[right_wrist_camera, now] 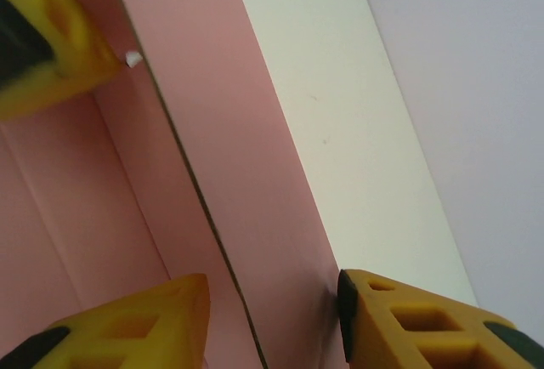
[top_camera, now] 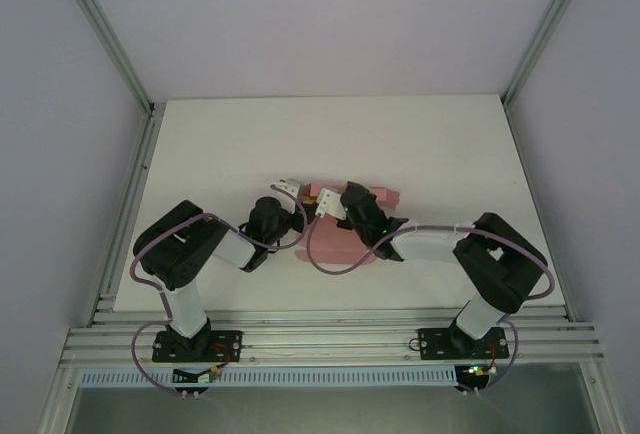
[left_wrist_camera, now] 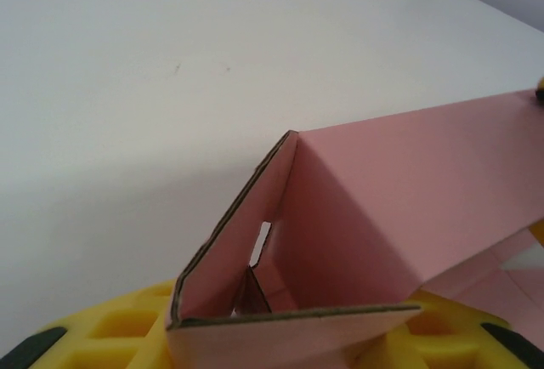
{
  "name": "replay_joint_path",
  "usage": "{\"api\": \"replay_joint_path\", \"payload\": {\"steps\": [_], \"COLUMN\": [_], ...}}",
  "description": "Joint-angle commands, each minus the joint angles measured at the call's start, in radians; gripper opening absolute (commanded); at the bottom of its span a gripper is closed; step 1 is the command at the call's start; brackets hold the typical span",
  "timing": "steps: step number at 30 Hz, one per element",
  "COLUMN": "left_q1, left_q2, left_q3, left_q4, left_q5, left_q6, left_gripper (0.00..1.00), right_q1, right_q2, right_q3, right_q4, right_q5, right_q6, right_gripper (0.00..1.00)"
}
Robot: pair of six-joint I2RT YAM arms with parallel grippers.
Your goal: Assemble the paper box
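Observation:
The paper box is pink card, partly folded, lying mid-table between the two arms. In the left wrist view a box corner stands up with a slot in one wall. Its near end sits between my left gripper's yellow fingers, which touch it on both sides. My left gripper is at the box's left end. My right gripper straddles an upright pink wall. Its right pad touches the wall and the other finger stands apart. From above, my right gripper is over the box.
The white table has free room behind and to both sides of the box. Aluminium frame rails run along the left and near edges. A finger of the left gripper shows close by in the right wrist view.

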Motion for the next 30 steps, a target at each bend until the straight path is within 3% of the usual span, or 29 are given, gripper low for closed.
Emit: {"api": "replay_joint_path", "payload": {"steps": [1,12,15,19,23,28,30], "left_q1": [0.005,0.005,0.005,0.005,0.005,0.005,0.005], "left_q2": [-0.017,0.000,-0.002,-0.001,-0.003,-0.043,-0.073], "left_q3": [0.009,0.025,0.031,0.047,0.050,0.050,0.046], "left_q4": [0.070,0.057,0.041,0.014,0.012,-0.012,-0.030], "left_q5": [-0.017,0.007,0.012,0.011,0.015,0.057,0.062], "left_q6": [-0.017,-0.007,-0.001,0.003,0.002,-0.015,-0.037], "left_gripper": [0.29,0.28,0.29,0.28,0.29,0.35,0.48], "right_q1": [-0.032,-0.071,-0.079,-0.089,-0.096,-0.083,-0.077], "right_q2": [-0.031,-0.089,-0.073,-0.054,-0.057,-0.044,-0.033], "right_q3": [0.001,-0.041,-0.029,-0.039,-0.052,-0.063,-0.070], "right_q4": [-0.146,-0.042,-0.028,0.005,-0.008,-0.007,0.005], "right_q5": [-0.009,-0.022,-0.048,-0.032,-0.025,-0.023,-0.014], "right_q6": [-0.014,-0.165,-0.176,-0.215,-0.223,-0.224,-0.240], "right_gripper": [0.44,0.42,0.29,0.21,0.00,0.00,0.00]}}
